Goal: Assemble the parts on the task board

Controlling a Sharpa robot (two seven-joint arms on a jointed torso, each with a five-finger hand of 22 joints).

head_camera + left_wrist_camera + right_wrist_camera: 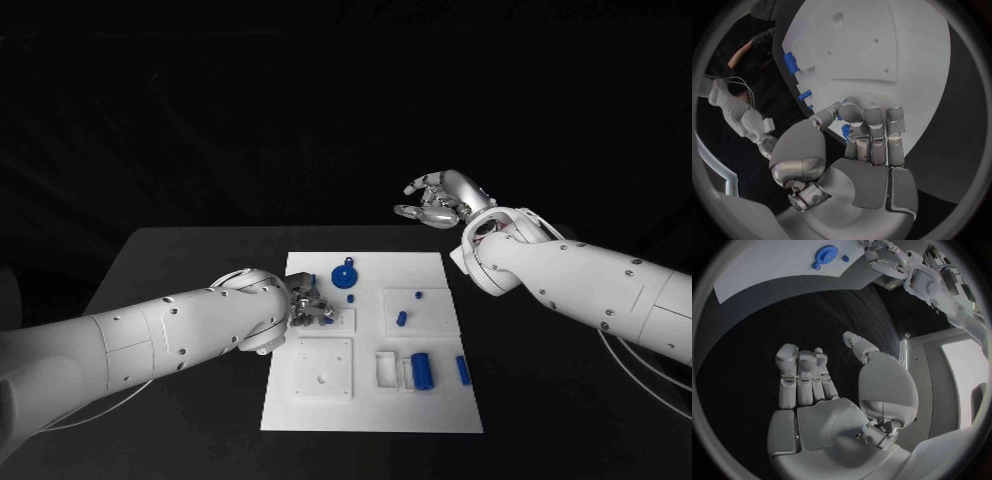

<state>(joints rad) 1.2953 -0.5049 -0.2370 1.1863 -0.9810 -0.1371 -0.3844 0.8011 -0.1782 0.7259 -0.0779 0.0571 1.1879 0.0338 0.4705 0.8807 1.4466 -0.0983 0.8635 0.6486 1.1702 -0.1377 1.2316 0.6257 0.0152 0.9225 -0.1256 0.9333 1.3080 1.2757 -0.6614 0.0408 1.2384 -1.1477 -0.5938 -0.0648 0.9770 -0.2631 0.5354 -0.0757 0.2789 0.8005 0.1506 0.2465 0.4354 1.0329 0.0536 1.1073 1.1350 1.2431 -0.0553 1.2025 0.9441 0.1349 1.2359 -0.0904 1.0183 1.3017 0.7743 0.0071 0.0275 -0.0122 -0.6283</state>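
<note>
The black counter [188,260] carries the white task board [433,410] at its middle. The left hand [309,304] rests at the board's left edge, fingers curled together around a small blue part [845,131], apparently pinching it. The right hand [440,199] hovers beyond the board's far edge, fingers curled, holding nothing. Recommended practice: align the pinched part over its seat before pressing; keep the right hand away. Board recesses hold a round blue part [346,276], a blue block [421,370] and small pegs [402,320].
</note>
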